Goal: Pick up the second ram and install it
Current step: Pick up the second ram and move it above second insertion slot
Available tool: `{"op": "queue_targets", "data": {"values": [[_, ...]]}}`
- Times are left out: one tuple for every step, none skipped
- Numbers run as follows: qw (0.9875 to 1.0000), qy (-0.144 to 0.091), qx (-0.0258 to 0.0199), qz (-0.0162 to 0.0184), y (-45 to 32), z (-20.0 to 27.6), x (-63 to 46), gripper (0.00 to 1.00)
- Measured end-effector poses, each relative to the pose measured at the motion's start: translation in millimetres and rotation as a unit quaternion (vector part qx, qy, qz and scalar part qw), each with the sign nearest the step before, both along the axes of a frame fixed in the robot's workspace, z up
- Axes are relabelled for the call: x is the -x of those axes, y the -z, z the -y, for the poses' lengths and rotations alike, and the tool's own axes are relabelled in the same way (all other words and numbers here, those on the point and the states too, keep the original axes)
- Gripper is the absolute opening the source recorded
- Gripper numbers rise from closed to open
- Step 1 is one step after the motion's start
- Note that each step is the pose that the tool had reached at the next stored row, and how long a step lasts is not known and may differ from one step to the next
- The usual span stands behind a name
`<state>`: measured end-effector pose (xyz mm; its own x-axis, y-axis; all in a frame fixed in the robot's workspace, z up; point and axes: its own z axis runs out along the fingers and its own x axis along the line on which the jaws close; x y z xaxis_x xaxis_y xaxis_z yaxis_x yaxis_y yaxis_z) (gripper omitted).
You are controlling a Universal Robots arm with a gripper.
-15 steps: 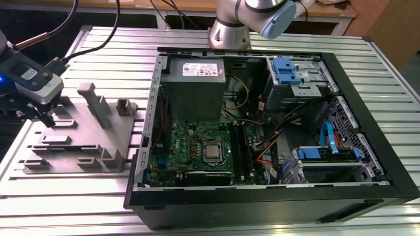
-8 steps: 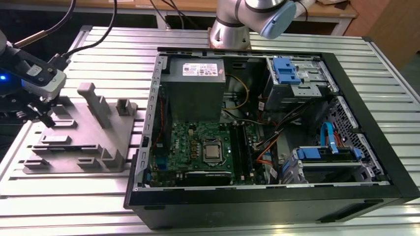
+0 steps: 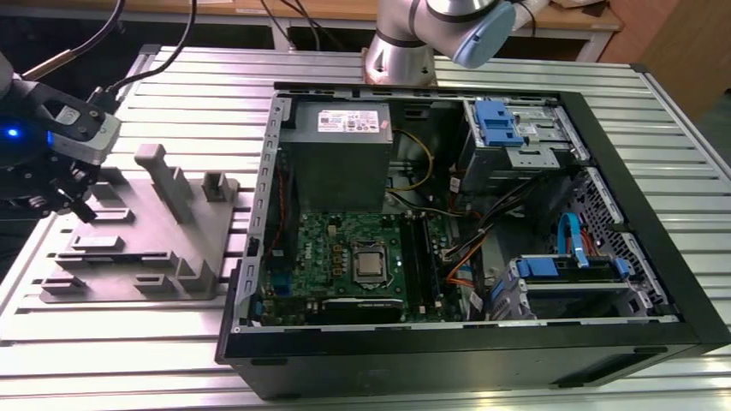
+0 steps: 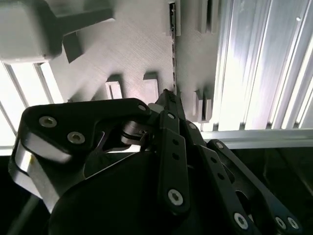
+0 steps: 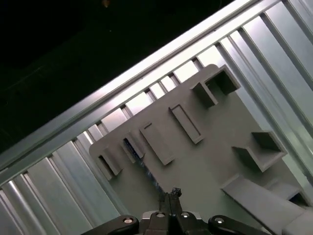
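One arm: the silver robot arm [image 3: 402, 47] rises at the far edge of the table, behind the computer case.
Table: a bench of ribbed aluminium slats [image 3: 115, 342] carries the fixture and the case side by side.
Gripper: the black gripper [image 3: 71, 204] hangs at the exterior view's left, over the left edge of the grey fixture and well apart from the case.
Gripper state: shut. In both wrist views the two fingers [image 4: 168, 142] are drawn together at their tips.
Ram strip: the ram strip [image 4: 173, 49] is seen edge-on as a thin dark line with small notches. It runs from the fingertips out across the fixture's flat plate. In the first wrist view [image 5: 146, 165] its other end reaches a slot between two low blocks.
Fixture: the grey plastic fixture [image 3: 137, 248] is a flat plate with raised blocks, low rims and one tall upright post on its far side. It lies just left of the case.
Computer case: the black case [image 3: 457, 342] lies on its side with the cover off.
Motherboard: the green board [image 3: 331, 248] sits in the near left part of the case.
Slots: long black slots [image 3: 420, 257] run near to far just right of the processor socket.
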<state>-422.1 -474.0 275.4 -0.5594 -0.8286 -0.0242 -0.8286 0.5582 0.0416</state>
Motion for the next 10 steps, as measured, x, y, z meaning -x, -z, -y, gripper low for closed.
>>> {"op": "queue_targets", "data": {"values": [[1.0000, -0.009, 0.0000, 0.0000, 0.2, 0.0, 0.0, 0.07], [0.9998, -0.018, 0.0000, 0.0000, 0.3, 0.0, 0.0, 0.07], [0.9996, -0.028, 0.0000, 0.0000, 0.4, 0.0, 0.0, 0.07], [0.9993, -0.037, 0.0000, 0.0000, 0.6, 0.0, 0.0, 0.07], [0.9990, -0.046, 0.0000, 0.0000, 0.7, 0.0, 0.0, 0.07], [0.9985, -0.055, 0.0000, 0.0000, 0.9, 0.0, 0.0, 0.07], [0.9980, -0.064, 0.0000, 0.0000, 1.1, 0.0, 0.0, 0.07], [0.9974, -0.073, 0.0000, 0.0000, 1.2, 0.0, 0.0, 0.07], [0.9967, -0.082, 0.0000, 0.0000, 1.4, 0.0, 0.0, 0.07], [0.9959, -0.091, 0.0000, 0.0000, 1.6, 0.0, 0.0, 0.07]]}}
